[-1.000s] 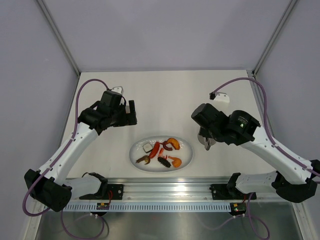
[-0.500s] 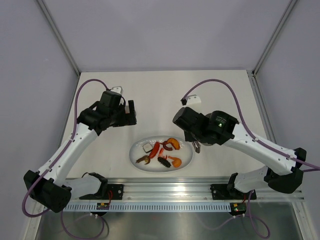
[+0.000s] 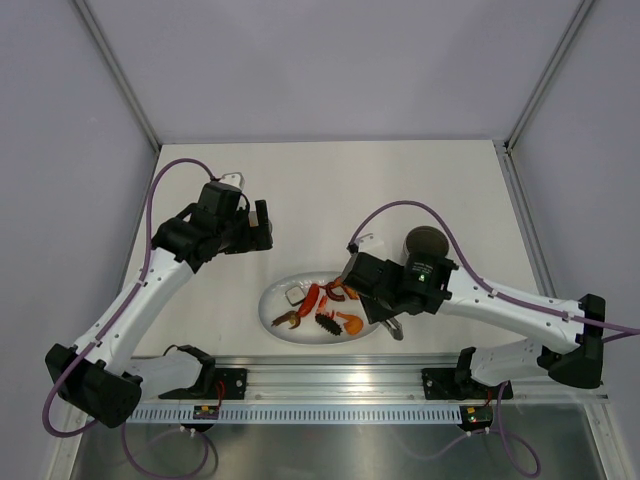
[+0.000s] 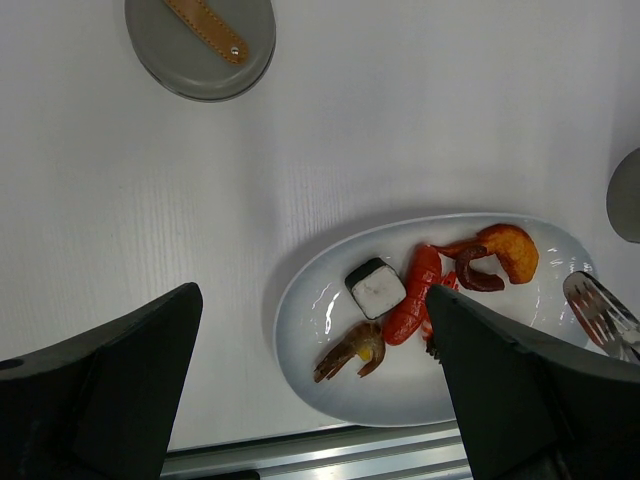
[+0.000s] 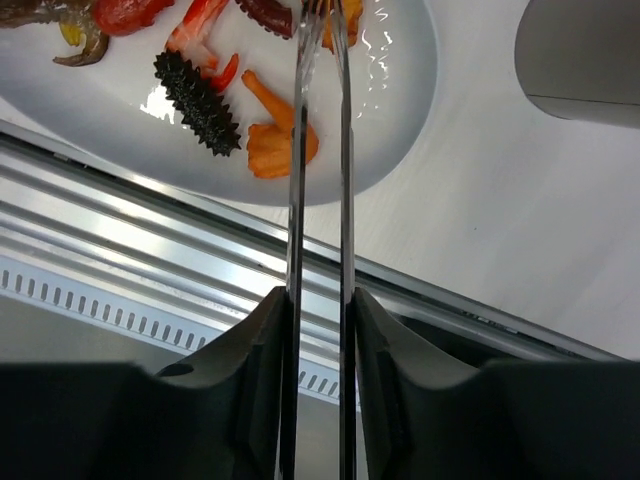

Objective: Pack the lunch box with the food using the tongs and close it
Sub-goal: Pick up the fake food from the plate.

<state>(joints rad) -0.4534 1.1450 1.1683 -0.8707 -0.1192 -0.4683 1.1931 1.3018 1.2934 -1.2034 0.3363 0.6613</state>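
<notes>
From above, your right gripper (image 3: 386, 310) hangs over the right end of the white plate (image 3: 272, 312). It is clamped on the tongs (image 3: 395, 327), of which only a short silver stretch shows under the wrist. The food (image 3: 318, 306) lies bunched on the plate. The lunch box (image 3: 425, 242) stands uncovered just behind the right arm, apart from the plate. Your left gripper (image 3: 258, 225) hovers further back on the left with its jaws spread and nothing in them.

The left wrist view looks down between those spread fingers at the plate. The lid (image 4: 200, 38) lies flat on the table well behind it, tan bar handle up. That bar is probably your best hold, since the rim sits flush on the table.

In the right wrist view, the fingers press both thin arms of the tongs partway along their length. The arms run nearly parallel with a narrow gap, and the tips reach over the orange piece at the plate's far right. The tongs look stiff but springy, and smooth, so they could twist in the grip. The food looks light, small and glossy, and likely to squirt out. Pinch each piece across its middle. The dark ridged piece (image 5: 196, 100) probably offers the best purchase. The lunch box looks light enough to slide or tip if you nudge it.
</notes>
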